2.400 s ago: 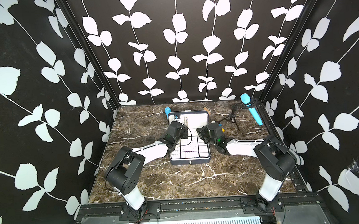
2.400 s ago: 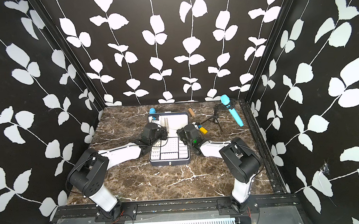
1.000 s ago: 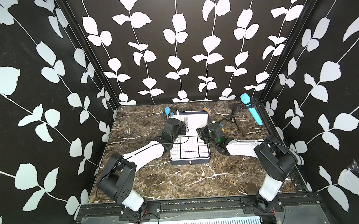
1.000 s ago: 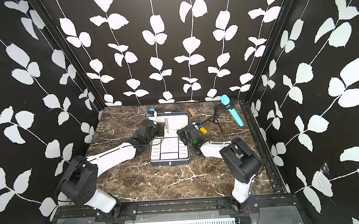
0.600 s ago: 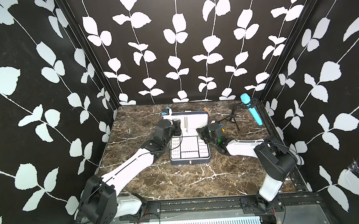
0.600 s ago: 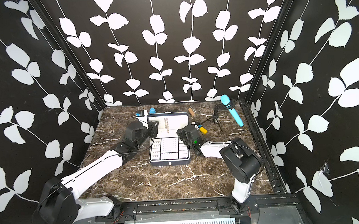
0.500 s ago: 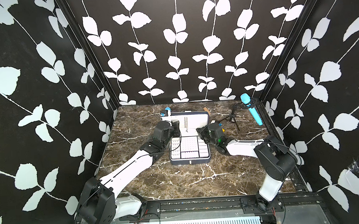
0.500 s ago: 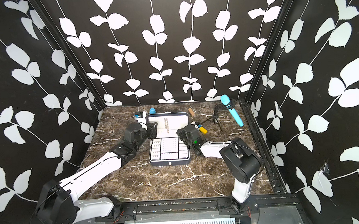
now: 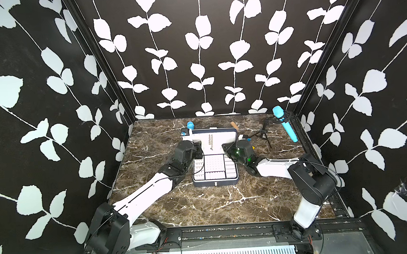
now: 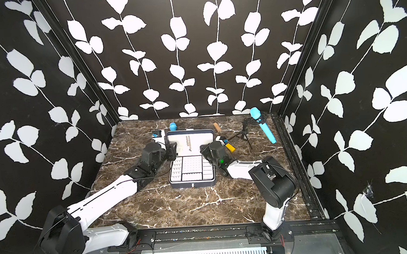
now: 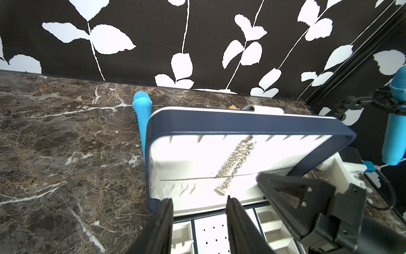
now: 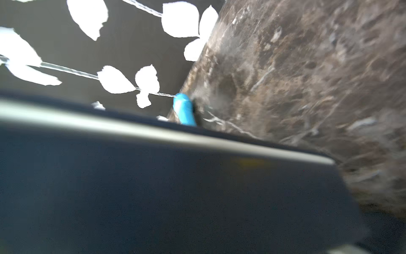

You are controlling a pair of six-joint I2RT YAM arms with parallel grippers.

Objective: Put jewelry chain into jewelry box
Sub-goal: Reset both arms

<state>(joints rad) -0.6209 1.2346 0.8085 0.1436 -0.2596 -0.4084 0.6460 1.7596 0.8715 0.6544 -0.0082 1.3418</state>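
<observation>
Top views, both: marble desk (image 9: pixel 202 205) carries the jewelry box (image 9: pixel 215 182), open near mid-desk toward the rear edge, lid raised. Left gripper (image 11: pixel 198 201) sits at the lid's left side over the tray, fingers parted, nothing between them. Right gripper (image 9: pixel 225 147) is at the lid's right edge; it is slightly open, and any grip cannot be told. Jewelry chain (image 11: pixel 236 162) runs doubled down the white lid lining, end piece lowest.

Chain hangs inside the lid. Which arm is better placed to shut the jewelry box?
Probably right: the right gripper sits at the lid's right edge, its camera on the navy outside. The left gripper, open, faces the lining, in the closing path.
</observation>
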